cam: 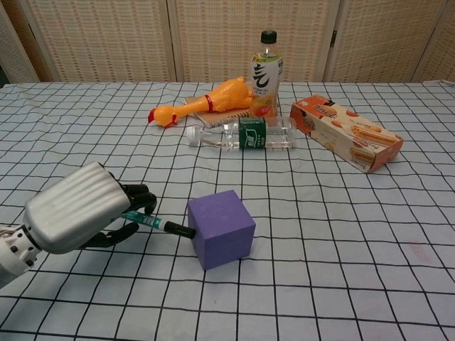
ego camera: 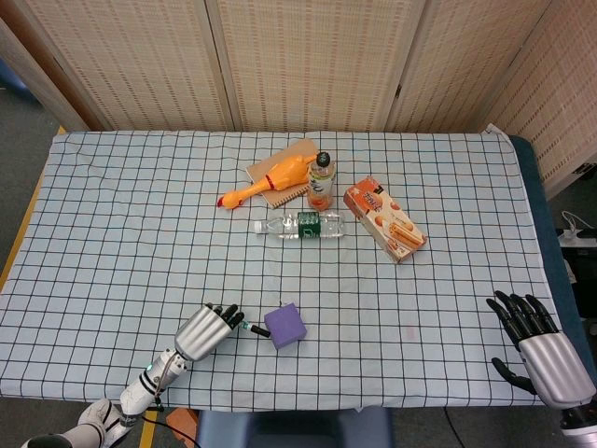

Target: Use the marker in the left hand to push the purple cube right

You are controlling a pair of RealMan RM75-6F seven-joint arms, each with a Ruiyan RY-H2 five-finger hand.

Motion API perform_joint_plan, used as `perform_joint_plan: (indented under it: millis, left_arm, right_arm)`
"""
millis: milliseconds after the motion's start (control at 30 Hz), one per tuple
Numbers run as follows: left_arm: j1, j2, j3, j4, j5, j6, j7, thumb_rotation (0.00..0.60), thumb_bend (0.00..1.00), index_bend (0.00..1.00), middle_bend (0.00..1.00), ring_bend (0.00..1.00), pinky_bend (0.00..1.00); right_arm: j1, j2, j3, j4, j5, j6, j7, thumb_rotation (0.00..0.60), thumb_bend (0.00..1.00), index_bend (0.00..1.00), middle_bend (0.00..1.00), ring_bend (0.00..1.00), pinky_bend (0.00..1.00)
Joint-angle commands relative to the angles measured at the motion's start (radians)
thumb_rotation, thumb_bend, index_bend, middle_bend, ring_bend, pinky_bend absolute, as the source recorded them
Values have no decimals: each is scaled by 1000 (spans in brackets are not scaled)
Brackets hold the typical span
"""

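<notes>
The purple cube (ego camera: 284,324) (cam: 220,228) sits on the checked cloth near the front edge, turned at an angle to the grid. My left hand (ego camera: 207,329) (cam: 79,207) lies just left of it, gripping a green marker (cam: 153,222) (ego camera: 250,329). The marker's black tip touches the cube's left face. My right hand (ego camera: 539,347) rests at the front right corner with fingers spread and nothing in it; the chest view does not show it.
Further back stand an orange drink bottle (ego camera: 320,182) (cam: 264,74), a rubber chicken (ego camera: 269,183) (cam: 201,103) on a notebook, a clear bottle lying down (ego camera: 300,225) (cam: 243,134) and a snack box (ego camera: 384,219) (cam: 345,133). The table's front edge is just in front of the cube.
</notes>
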Motion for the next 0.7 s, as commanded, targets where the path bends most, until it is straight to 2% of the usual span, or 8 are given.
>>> perform_joint_plan:
  millis: [33, 267, 467, 700]
  left_arm:
    - [-2, -2, -1, -1, 0, -4, 2, 600, 612, 784, 772, 870, 1000]
    - [-6, -20, 0, -8, 7, -12, 9, 600, 613, 784, 772, 870, 1000]
    - [-23, -28, -25, -24, -1, -4, 11, 600, 612, 784, 772, 870, 1000]
    - [-39, -40, -26, -24, -3, -45, 21, 600, 611, 784, 772, 870, 1000]
  right_arm:
    - [-1, 1, 0, 1, 0, 2, 2, 600, 175, 0, 0, 0, 0]
    - [-2, 2, 0, 1, -4, 4, 5, 600, 175, 0, 0, 0, 0]
    - [-6, 6, -1, 2, -4, 12, 16, 600, 175, 0, 0, 0, 0]
    - [-14, 14, 1, 6, -5, 31, 34, 600, 175, 0, 0, 0, 0]
